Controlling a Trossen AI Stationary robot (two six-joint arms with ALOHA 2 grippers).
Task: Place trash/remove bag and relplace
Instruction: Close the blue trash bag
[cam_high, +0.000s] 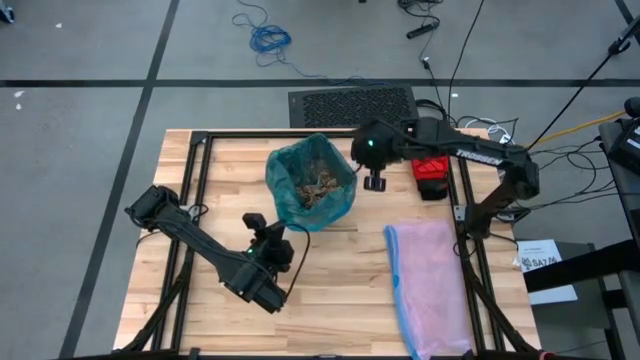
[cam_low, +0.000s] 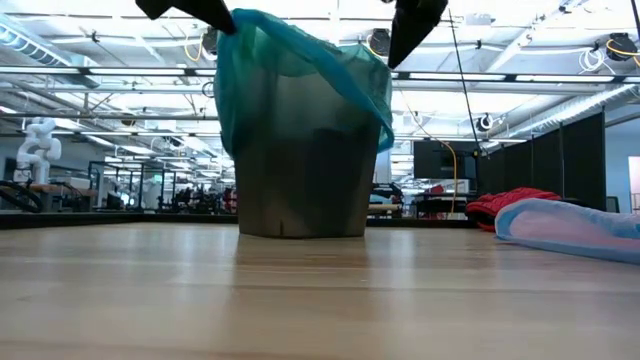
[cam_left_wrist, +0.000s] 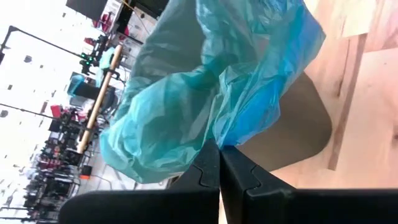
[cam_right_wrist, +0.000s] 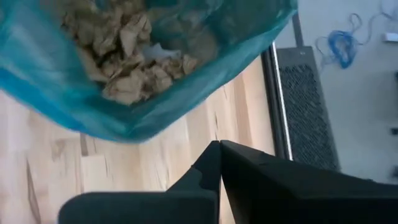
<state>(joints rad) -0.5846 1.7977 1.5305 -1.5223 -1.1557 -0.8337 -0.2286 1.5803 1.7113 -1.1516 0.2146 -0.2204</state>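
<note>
My left jaws (cam_left_wrist: 219, 163) sit together, pinching the bag (cam_left_wrist: 211, 87) rim ready to lift it, while my right jaws (cam_right_wrist: 219, 155) sit closed, empty, just beside the trash (cam_right_wrist: 124, 50).

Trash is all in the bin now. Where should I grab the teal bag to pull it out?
Grip the teal bag at the loose film folded over the bin's rim, coming from outside the rim; it bunches there, offering a pinchable fold. The left gripper is already at that overhang, jaws together. The right gripper could likely take the opposite edge.
</note>
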